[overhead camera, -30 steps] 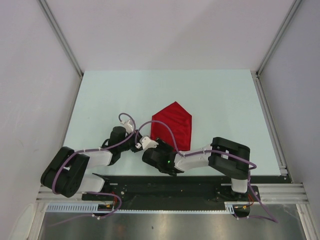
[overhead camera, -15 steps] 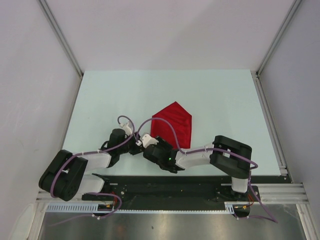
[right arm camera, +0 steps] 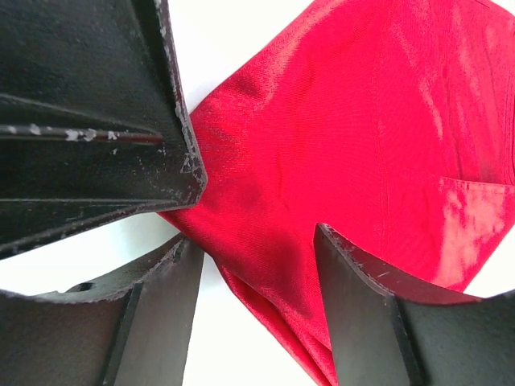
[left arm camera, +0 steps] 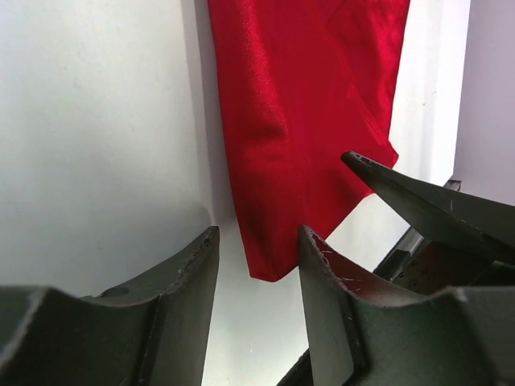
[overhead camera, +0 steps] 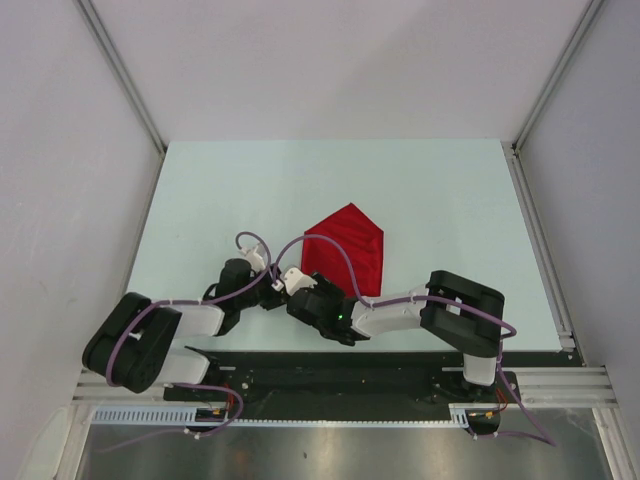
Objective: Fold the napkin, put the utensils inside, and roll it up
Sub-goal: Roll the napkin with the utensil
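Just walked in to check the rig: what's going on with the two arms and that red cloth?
Both arms reach in over the near left corner of a folded red napkin lying on the pale table. The left gripper sits just short of that corner, jaws apart and empty. The right gripper straddles the same corner, also open, not pinching the cloth. No utensils are in view, and the napkin is not rolled yet.

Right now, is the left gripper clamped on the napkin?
No: the left gripper stands with jaws apart, and a corner of the napkin lies slack in the gap.
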Robot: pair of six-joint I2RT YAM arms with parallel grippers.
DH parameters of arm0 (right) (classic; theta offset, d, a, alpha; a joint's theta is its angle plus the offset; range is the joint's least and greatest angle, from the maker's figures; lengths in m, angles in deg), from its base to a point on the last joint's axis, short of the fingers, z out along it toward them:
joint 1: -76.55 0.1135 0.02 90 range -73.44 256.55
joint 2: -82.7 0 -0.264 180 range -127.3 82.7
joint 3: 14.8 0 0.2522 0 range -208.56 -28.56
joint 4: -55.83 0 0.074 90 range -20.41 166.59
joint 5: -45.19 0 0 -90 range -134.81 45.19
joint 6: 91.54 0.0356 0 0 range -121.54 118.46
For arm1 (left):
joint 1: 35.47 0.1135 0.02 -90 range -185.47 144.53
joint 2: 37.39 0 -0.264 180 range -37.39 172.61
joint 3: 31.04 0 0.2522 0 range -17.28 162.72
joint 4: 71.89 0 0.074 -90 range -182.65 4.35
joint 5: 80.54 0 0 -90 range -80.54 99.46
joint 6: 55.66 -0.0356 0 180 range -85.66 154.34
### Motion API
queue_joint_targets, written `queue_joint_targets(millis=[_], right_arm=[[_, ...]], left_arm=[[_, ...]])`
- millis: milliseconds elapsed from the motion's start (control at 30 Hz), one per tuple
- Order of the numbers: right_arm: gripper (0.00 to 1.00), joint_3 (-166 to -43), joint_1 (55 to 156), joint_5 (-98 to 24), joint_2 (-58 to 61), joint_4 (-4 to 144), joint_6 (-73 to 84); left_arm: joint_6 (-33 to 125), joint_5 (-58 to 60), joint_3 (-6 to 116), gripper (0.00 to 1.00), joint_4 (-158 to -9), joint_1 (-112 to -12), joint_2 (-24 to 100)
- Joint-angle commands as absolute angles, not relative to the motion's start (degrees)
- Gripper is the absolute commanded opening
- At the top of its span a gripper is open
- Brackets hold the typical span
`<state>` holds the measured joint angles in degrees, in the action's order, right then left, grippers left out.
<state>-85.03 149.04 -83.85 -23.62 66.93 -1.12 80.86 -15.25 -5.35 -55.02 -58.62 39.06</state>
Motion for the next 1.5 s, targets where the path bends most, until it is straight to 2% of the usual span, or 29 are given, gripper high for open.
queue_joint_targets(millis=[0,100,333,500,1067,1233,1267,1300,1333,1367,1433,1467], right_arm=[[0.61,-85.0,148.7,-83.7,-21.6,65.4,-0.1],[0.61,-84.9,148.5,-83.6,-21.5,65.3,0.0],[0.62,-85.0,149.2,-84.1,-21.6,65.3,-0.7],[0.62,-84.8,150.0,-87.4,-22.3,67.3,-0.4],[0.57,-81.0,150.2,-91.8,-23.4,71.0,1.6],[0.39,-80.9,150.1,-90.3,-23.3,70.6,0.3],[0.29,-80.9,150.1,-89.6,-23.1,70.1,-0.1],[0.24,-80.8,150.1,-89.2,-23.0,70.1,-0.7],[0.20,-80.9,150.0,-88.1,-22.8,70.1,-1.4],[0.16,-80.9,149.9,-87.3,-22.6,70.1,-1.4],[0.13,-81.0,149.6,-83.9,-22.4,70.0,-3.0],[0.07,-81.2,149.5,-83.0,-22.2,70.1,-3.8]], left_arm=[[82.4,-17.6,-5.0,0.48,-51.4,-59.4,41.3],[83.4,-18.5,-4.8,0.41,-50.0,-59.6,42.3],[86.9,-20.4,-4.5,0.11,-45.3,-59.6,44.8],[86.9,-20.4,-3.0,0.00,-46.9,-59.6,44.7],[85.6,-20.3,-1.5,0.00,-49.9,-58.7,43.6],[85.1,-20.5,-1.5,0.00,-50.2,-58.6,43.1],[84.9,-20.7,-1.4,0.00,-50.3,-58.6,43.1],[84.4,-20.8,-1.4,0.00,-50.5,-58.6,43.0],[84.1,-20.9,-0.9,0.02,-51.1,-58.6,42.9],[83.7,-20.9,-0.8,0.11,-51.5,-58.6,42.7],[82.8,-20.8,-0.4,0.21,-52.8,-58.7,42.0],[82.4,-20.5,-0.3,0.34,-53.4,-58.7,41.5]])
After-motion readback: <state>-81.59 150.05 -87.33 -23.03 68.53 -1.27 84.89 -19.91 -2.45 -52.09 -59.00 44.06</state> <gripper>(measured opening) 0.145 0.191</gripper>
